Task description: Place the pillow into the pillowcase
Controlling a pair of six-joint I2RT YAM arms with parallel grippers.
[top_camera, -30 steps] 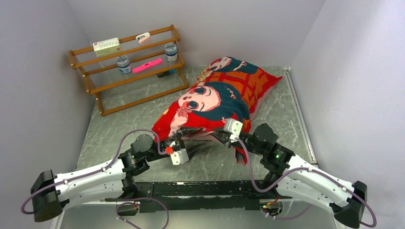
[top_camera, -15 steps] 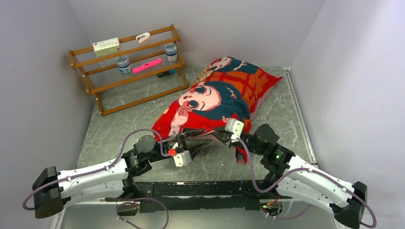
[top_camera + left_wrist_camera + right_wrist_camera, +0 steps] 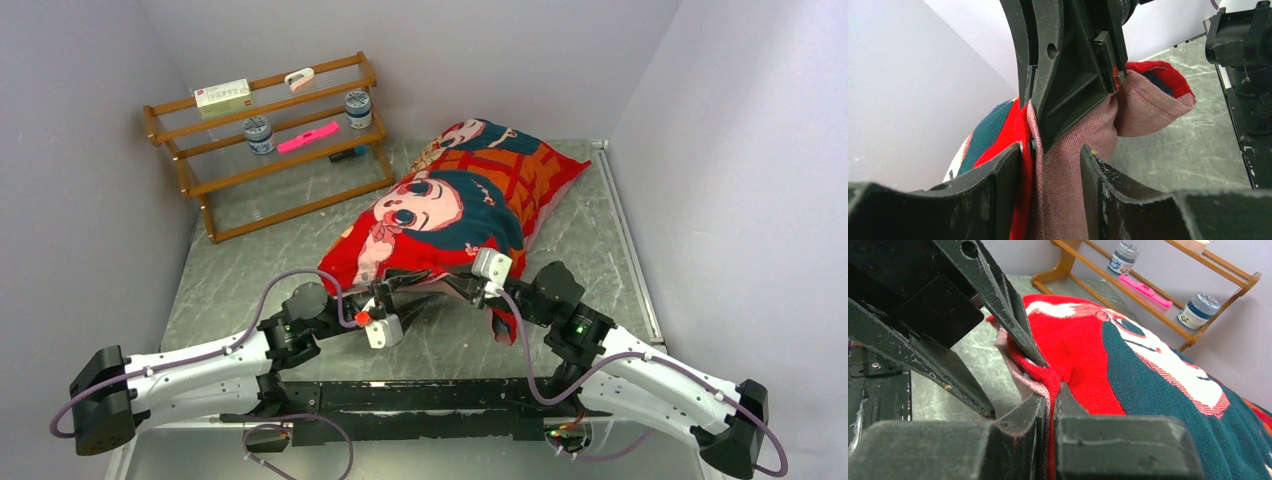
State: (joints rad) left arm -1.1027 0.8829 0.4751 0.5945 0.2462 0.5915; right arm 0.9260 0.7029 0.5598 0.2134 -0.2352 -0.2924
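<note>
1. Pillowcase [image 3: 455, 205], a large red fabric case printed with teal-haired cartoon girl faces over an orange grid, turns its open mouth toward the two arm bases at the near edge, with its paler pink reverse showing at the lip
2. Left gripper [image 3: 1050, 155] straddles a fold of that pink lining at the near hem, its jaws parted with cloth between them and no firm clamp visible
3. Right gripper [image 3: 1050, 385] is clenched on the hem just beside it, a red-and-pink edge pinched flat between its fingers; the two claws work close together at the same opening
4. Beyond them the case lies plump and full on the grey marbled table [image 3: 250, 260], running diagonally toward the far right corner; the plain white pillow shows in none of the views, and the bulge suggests it is already inside
5. On that reading the stuffing looks all but done; what appears to be left is drawing the hem over the near end, squaring the cloth and letting go
6. At the far left a slatted wooden rack [image 3: 200, 185], holding two small jars [image 3: 258, 133] and a flat pink item [image 3: 308, 137], stands well apart from the work
</note>
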